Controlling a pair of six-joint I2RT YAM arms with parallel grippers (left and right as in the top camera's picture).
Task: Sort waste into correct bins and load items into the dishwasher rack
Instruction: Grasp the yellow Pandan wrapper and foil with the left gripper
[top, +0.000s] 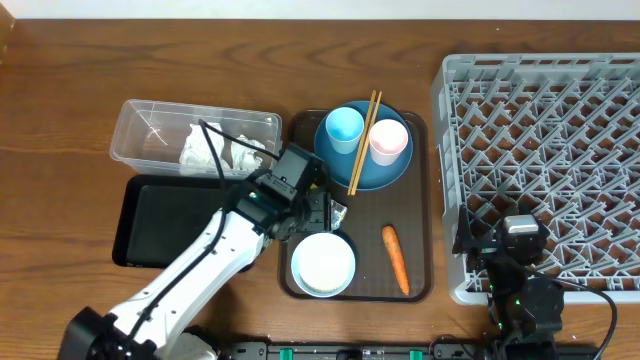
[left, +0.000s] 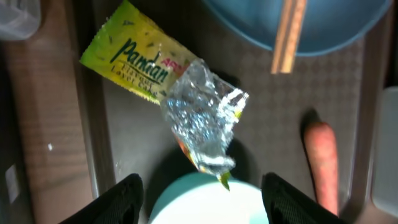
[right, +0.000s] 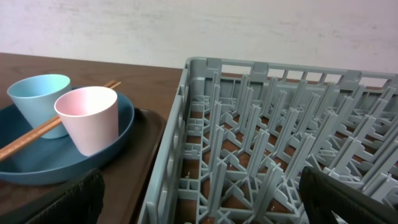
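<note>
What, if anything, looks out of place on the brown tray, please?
The snack packet lies torn open on the brown tray, between the plate and the bowl, its silver lining crumpled and exposed. The chopsticks also rest slanted across the plate, overhanging its rim.

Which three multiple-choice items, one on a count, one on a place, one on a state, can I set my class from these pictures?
1. How many cups stand on the dark-blue plate? A one; B three; C two.
2. Where does the carrot lie? A on the dark-blue plate; B on the brown tray, beside the bowl; C inside the bowl.
3. The left gripper is: A open over the snack packet; B shut on the snack packet; C shut on the carrot.
Answers: C, a light-blue cup and a pink cup stand there; B, it rests on bare tray right of the bowl; A, its jaws stand wide apart, the packet lying loose.
</note>
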